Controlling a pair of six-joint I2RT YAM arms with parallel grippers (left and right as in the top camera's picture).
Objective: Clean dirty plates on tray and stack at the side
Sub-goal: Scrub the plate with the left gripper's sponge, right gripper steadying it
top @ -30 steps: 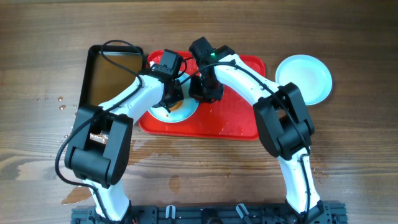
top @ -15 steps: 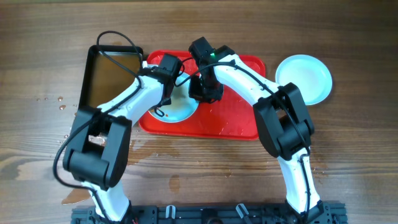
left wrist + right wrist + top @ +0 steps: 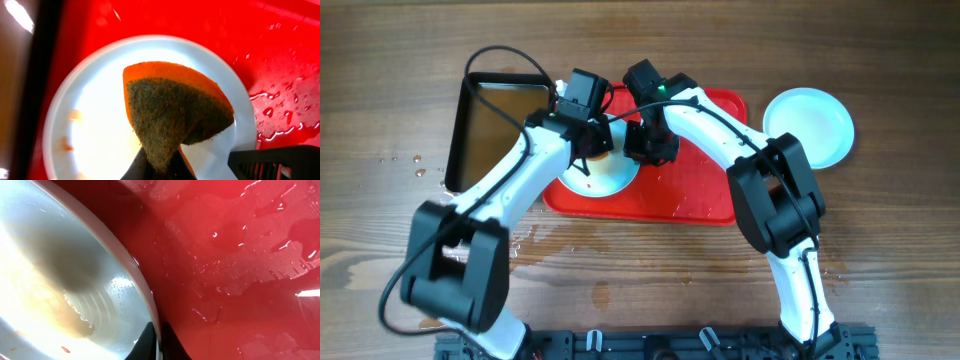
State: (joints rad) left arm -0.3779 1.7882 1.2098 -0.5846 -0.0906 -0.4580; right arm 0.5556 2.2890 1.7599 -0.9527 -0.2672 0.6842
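Overhead view: the scrubbing step is in hand. One dirty plate (image 3: 607,180) is lying at the left end of the tray (image 3: 700,195), and both arms are gathered over it. A clean plate (image 3: 810,125) is set on the table (image 3: 890,270) just off the tray's right end; whether it is one plate or a stack cannot be told. A black pan (image 3: 500,115) of brownish water is placed just beside the tray on the left.

The left gripper (image 3: 157,164) is clamped on a sponge (image 3: 175,107), orange body with the dark scouring face turned to the wrist camera. The sponge is held over the plate's middle; contact with the surface cannot be confirmed. Small orange sauce spots (image 3: 67,145) are seen near the plate's left edge, and a faint brownish smear with water beads is seen in the right wrist view. The plate is therefore judged not yet clean.

The right gripper (image 3: 159,339) is pinched together on the plate's rim at its right side, so the plate is steadied against the wet tray floor. Only the fingertips are shown, drawn narrow around the rim.

Next move, as judged: the sponge is to be pressed down and swept across to the left-edge spots while the rim hold is kept. After that the plate is to be lifted and stacked on the clean one at the right. Slipping is a risk, since the tray and rim are wet.
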